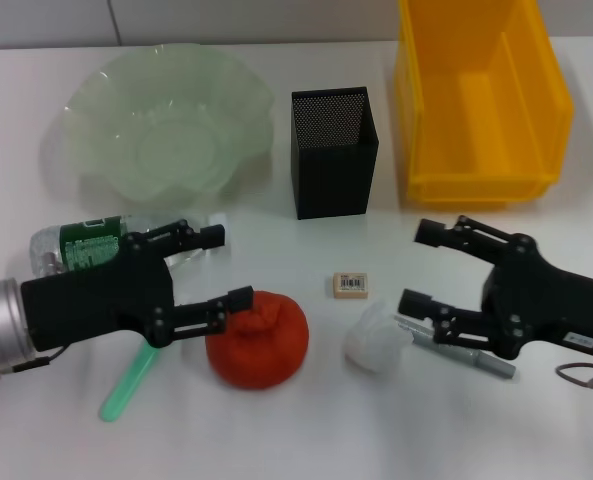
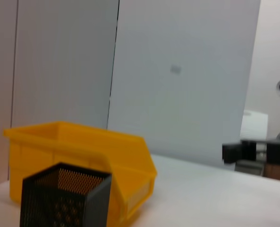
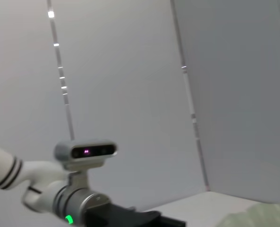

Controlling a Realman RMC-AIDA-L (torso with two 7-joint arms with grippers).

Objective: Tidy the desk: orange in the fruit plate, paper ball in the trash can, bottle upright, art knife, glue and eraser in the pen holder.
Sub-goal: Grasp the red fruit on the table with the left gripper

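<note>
Red-orange wrinkled round orange [image 1: 259, 340] sits on the white desk [image 1: 276, 440], near front, not yet in the pale-green ruffled glass fruit plate [image 1: 166, 125] well behind it. Left gripper [image 1: 231, 267] is just beside the orange, jaws wide, empty, lower finger touching or nearly touching the fruit's top edge. Likely step: grab orange. To do it well, bring the jaws square over the fruit's widest part, close gently, lift clear of the clear green-label bottle [image 1: 81, 245] lying on its side under the arm and the green translucent stick [image 1: 126, 385].

Crumpled white paper ball [image 1: 376, 338] sits just right of the orange, touching a grey metal pen-like tool [image 1: 466, 355]. Right gripper [image 1: 414, 265] hovers over that tool, jaws wide, empty. Tiny beige eraser [image 1: 350, 285] lies between the grippers. Black mesh pen holder [image 1: 334, 150] and yellow plastic trash can [image 1: 481, 100] stand behind, both look empty.

Head view alone shows the orange and both grippers' jaws. Left wrist view shows only pen holder, trash can, wall, right gripper; right wrist view shows left arm, wall, none of the small desk items.
</note>
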